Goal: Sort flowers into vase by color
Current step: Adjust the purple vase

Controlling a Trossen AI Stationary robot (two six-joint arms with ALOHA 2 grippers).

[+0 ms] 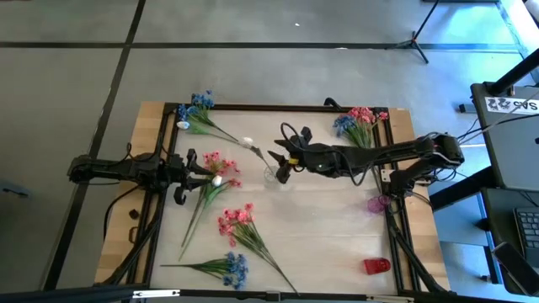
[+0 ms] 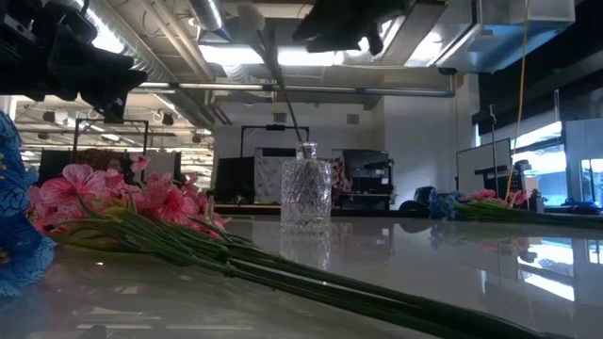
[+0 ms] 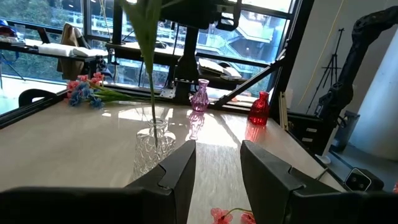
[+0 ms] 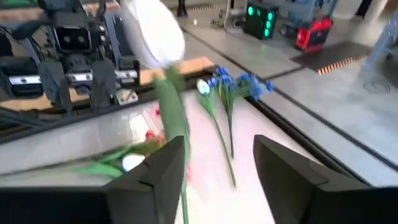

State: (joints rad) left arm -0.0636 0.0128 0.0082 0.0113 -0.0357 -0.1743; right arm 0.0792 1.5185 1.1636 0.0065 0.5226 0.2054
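Observation:
A clear glass vase (image 1: 273, 174) (image 2: 306, 193) stands mid-table. A white-bud sprig (image 1: 248, 143) (image 4: 155, 34) sticks into its neck by the stem and leans toward the far left. My right gripper (image 1: 282, 165) (image 4: 217, 168) hovers open just above the vase, with the stem (image 4: 176, 134) just beyond its fingertips. My left gripper (image 1: 187, 174) (image 3: 217, 165) is open near the left edge, level, pointing at the vase. A pink sprig (image 1: 221, 164) and another white bud (image 1: 216, 179) lie just in front of it. My right gripper is open and clear of the white-bud sprig's stem (image 4: 180, 155). The stem's lower end stands in the clear vase.
Blue sprigs with a white bud (image 1: 195, 112) lie at the far left corner and a pink and blue bunch (image 1: 358, 123) at the far right. A pink sprig (image 1: 238, 224) and a blue one (image 1: 229, 268) lie near. A purple vase (image 1: 376, 203) and a red vase (image 1: 376, 266) stand right.

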